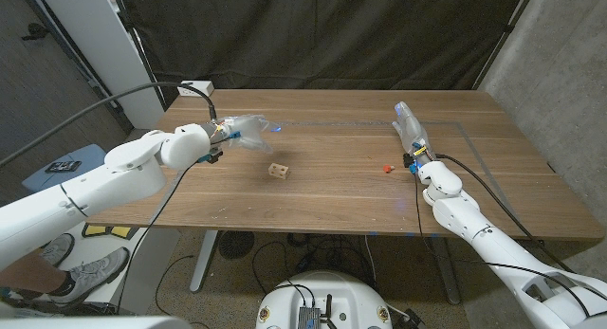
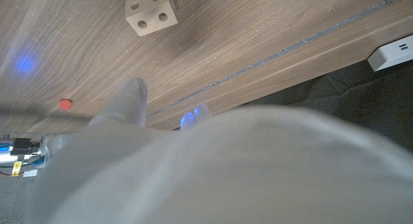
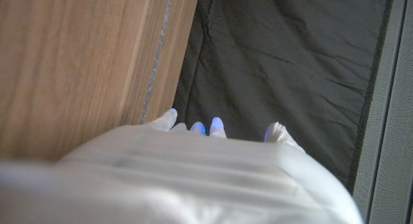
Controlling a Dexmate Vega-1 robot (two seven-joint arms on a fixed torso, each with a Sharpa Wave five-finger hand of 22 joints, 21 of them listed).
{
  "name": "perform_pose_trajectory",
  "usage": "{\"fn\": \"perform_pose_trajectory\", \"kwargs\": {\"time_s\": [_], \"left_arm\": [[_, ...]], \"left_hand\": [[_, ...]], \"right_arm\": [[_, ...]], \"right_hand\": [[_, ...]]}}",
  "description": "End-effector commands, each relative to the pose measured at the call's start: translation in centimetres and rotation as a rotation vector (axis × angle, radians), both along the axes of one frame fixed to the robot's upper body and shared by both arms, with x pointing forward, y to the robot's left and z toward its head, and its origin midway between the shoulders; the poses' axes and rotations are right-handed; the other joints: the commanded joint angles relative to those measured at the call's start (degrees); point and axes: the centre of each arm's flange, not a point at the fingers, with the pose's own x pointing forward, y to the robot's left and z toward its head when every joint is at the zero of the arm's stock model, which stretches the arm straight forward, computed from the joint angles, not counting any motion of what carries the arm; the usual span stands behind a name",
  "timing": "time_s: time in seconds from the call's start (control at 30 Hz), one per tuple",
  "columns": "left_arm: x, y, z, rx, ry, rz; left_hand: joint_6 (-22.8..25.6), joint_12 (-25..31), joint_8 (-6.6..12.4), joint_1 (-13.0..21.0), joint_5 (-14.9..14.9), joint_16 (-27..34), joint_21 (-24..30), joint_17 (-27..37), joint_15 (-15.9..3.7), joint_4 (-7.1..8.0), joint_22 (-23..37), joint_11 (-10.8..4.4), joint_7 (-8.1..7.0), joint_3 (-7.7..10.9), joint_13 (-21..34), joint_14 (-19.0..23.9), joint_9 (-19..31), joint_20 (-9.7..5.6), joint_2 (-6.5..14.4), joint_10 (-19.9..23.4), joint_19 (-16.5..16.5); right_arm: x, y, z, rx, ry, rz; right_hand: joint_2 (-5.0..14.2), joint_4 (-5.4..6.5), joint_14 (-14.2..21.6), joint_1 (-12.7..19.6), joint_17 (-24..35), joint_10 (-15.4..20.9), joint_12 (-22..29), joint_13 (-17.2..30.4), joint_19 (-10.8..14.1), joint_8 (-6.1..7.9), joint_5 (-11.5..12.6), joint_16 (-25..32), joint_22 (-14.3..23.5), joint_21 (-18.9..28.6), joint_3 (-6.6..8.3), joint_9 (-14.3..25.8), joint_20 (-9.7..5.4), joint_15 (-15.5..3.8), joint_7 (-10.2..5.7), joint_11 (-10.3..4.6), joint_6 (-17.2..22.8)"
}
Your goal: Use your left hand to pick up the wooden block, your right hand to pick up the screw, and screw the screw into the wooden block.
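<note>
A small pale wooden block [image 1: 278,171] with round holes in its faces sits near the middle of the brown wooden surface [image 1: 332,191]. A tiny red screw [image 1: 386,167] lies toward the right edge, well apart from the block. The robot's left hand [image 1: 243,132] hovers blurred above the surface, toward its far left corner, fingers spread and grasping nothing. The right hand [image 1: 410,127] stands near the far right side, just beyond the screw, fingers extended and released, holding nothing. A white power strip [image 1: 197,87] rests at the far left corner.
</note>
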Motion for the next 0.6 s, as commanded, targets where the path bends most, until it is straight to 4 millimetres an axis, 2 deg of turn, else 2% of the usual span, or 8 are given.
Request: {"fn": "perform_pose_trajectory", "kwargs": {"time_s": [0.03, 0.27, 0.6], "left_arm": [[-0.5, -1.6, -0.9, 0.101, -0.069, 0.066], [-0.4, -2.6, -1.7, 0.179, -0.076, 0.114], [-0.5, -3.8, -2.5, 0.264, -0.128, 0.166]], "left_hand": [[0.2, 0.3, 0.14, 1.4, 0.6, 0.2, -0.2, 0.2, -0.10, 0.03, 0.2, 0.05, 0.50, -0.40, 0.3, 0.1, 0.3, 1.01, -0.2, 0.3, -3.9], [0.5, 0.1, -0.07, 3.1, 0.5, -0.4, -0.1, 0.2, 0.72, 0.37, 0.3, 0.13, 0.73, -0.54, 0.6, -1.7, 0.3, 2.11, -0.4, 0.3, -6.0], [0.5, 0.0, -0.23, 3.8, 0.4, -0.4, 0.0, 0.2, 0.84, 0.52, 0.3, -0.02, 0.61, -0.62, 0.7, -2.1, 0.3, 2.60, -0.5, 0.2, -6.8]], "right_arm": [[0.2, -0.1, -0.3, 0.013, 0.000, -0.002], [0.2, -0.2, -0.4, 0.019, 0.002, -0.011], [0.1, -0.5, -0.7, 0.029, 0.004, -0.021]], "right_hand": [[-0.20, -0.35, -1.2, 0.0, 0.1, -0.1, 0.1, 0.3, 0.1, 0.22, 0.6, 0.0, 0.1, 0.3, 0.21, 0.3, -0.31, 0.05, -0.44, -0.14, 0.2], [-0.19, -0.43, -1.2, 0.0, 0.1, -0.1, 0.1, 0.3, 0.0, 0.22, 0.6, 0.0, 0.2, 0.3, 0.25, 0.3, -0.32, 0.08, -0.44, -0.27, 0.2], [-0.18, -0.57, -1.3, 0.0, 0.1, -0.1, 0.1, 0.3, 0.0, 0.22, 0.6, 0.1, 0.2, 0.3, 0.31, 0.3, -0.30, 0.06, -0.50, -0.21, 0.1]]}}
